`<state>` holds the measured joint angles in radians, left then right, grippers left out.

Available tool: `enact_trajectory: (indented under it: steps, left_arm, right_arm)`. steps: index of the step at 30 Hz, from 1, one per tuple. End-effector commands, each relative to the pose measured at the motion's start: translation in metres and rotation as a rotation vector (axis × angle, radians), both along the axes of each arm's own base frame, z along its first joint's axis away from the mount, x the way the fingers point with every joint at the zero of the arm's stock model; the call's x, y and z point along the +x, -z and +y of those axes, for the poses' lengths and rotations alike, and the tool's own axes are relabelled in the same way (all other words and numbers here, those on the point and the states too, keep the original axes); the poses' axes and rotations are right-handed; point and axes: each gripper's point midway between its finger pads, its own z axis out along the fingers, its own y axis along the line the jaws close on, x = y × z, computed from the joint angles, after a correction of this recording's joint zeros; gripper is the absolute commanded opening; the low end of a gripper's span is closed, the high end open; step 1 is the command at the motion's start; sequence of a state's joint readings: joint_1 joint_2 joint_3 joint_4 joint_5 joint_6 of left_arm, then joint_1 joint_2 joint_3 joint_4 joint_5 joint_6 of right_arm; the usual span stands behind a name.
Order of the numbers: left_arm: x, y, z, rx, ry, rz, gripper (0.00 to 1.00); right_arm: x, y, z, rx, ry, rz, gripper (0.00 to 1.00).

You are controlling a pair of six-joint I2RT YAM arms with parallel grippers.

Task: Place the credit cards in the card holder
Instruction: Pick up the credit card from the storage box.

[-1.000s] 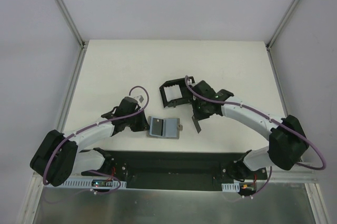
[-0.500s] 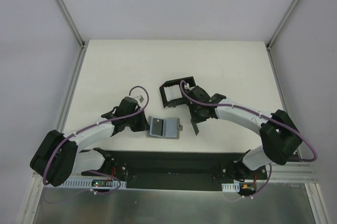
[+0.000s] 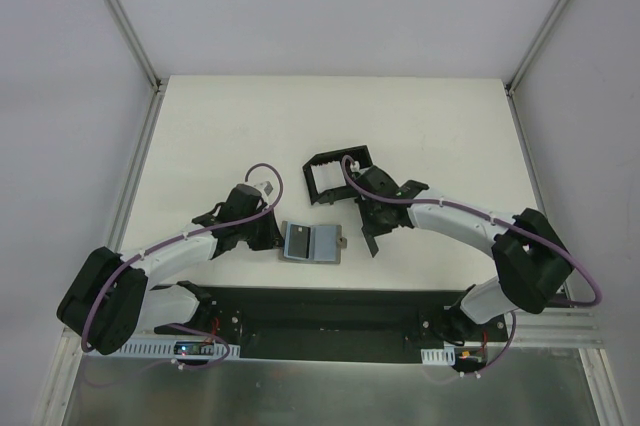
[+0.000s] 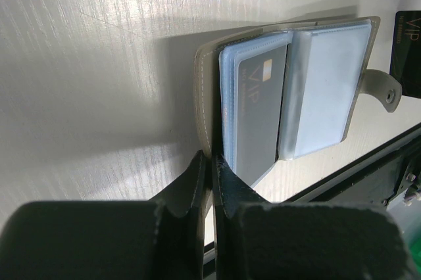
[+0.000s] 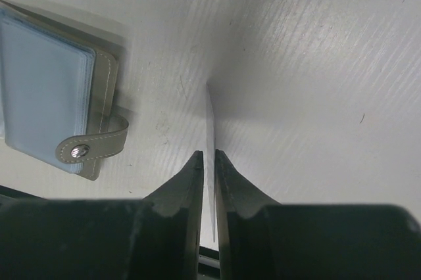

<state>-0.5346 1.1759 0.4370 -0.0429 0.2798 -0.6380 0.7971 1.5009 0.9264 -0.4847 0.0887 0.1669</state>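
Observation:
The grey wallet (image 3: 312,244) lies open on the white table, with a dark blue credit card (image 3: 297,242) marked VIP (image 4: 260,106) in its left clear sleeve. My left gripper (image 3: 264,235) is shut on the wallet's left cover edge (image 4: 205,129). My right gripper (image 3: 371,237) is shut on a second credit card (image 5: 210,122), held edge-on just right of the wallet's strap (image 5: 92,148). That card's dark face shows in the left wrist view (image 4: 408,43). The black card holder (image 3: 331,174) stands behind the wallet, beside the right wrist.
A black base strip (image 3: 320,311) runs along the table's near edge, close in front of the wallet. Metal frame rails (image 3: 140,166) border the table on the left and right.
My right arm has come down a little with its card, toward the table. The left arm and the wallet have not moved.

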Motion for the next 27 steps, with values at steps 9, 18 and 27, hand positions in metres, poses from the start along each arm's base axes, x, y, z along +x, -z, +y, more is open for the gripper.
enact_trajectory:
  steps: [9, 18, 27]
  left_arm:
    - [0.0, -0.001, 0.001, -0.002, 0.014, -0.007, 0.0]
    - [-0.001, -0.002, 0.001, -0.006, 0.014, -0.005, 0.0]
    - [-0.002, -0.002, 0.001, -0.011, 0.012, -0.003, 0.0]
  right_arm:
    - [-0.008, -0.002, 0.002, 0.021, 0.003, 0.016, 0.0]
    - [-0.012, -0.068, 0.06, 0.365, 0.063, -0.085, 0.0]
    - [-0.012, -0.039, 0.095, 0.351, 0.149, -0.046, 0.0]
